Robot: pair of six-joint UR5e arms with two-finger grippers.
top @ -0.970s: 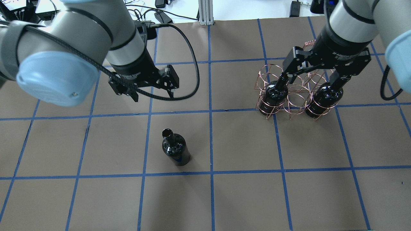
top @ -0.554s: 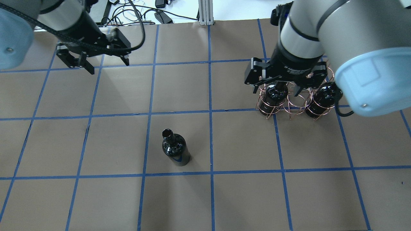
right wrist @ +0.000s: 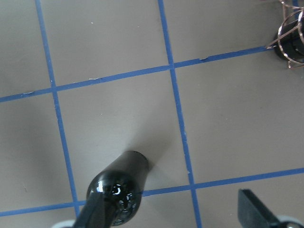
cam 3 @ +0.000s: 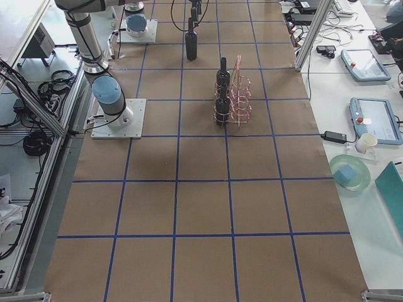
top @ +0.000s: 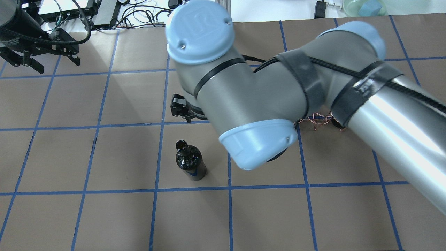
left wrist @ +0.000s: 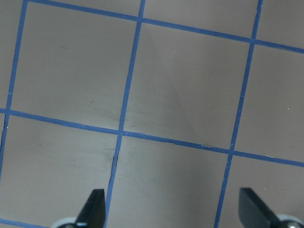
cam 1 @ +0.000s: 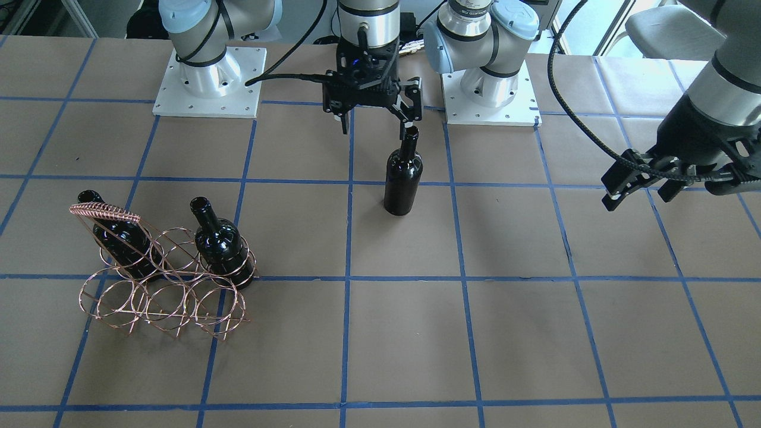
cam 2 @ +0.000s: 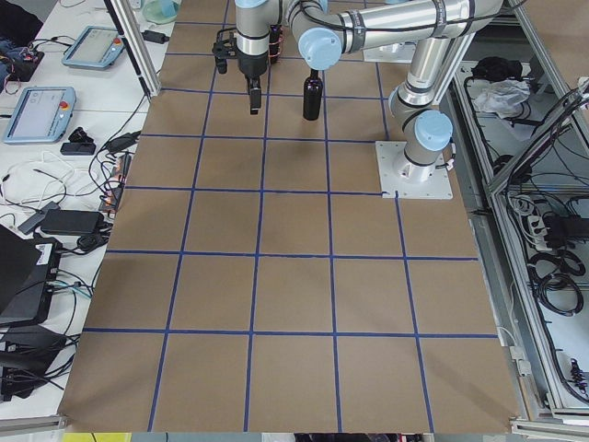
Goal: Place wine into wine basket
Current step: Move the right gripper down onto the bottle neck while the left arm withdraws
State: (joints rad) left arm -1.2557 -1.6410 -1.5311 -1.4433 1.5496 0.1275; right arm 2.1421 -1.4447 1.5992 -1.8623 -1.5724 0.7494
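One black wine bottle stands upright on the table; it also shows in the overhead view and the right wrist view. My right gripper hovers open just above it, one fingertip right by the bottle's mouth. The copper wine basket stands apart with two more bottles upright in its back rings. In the overhead view my right arm hides nearly all of the basket. My left gripper is open and empty, high over bare table.
The table is brown paper with a blue tape grid. The two arm bases stand on white plates at the robot's edge. Cables and devices lie beyond the far edge.
My right gripper has left the basket and swung left to above the standing bottle. My left gripper has pulled back to the far left. All three bottles stayed put.
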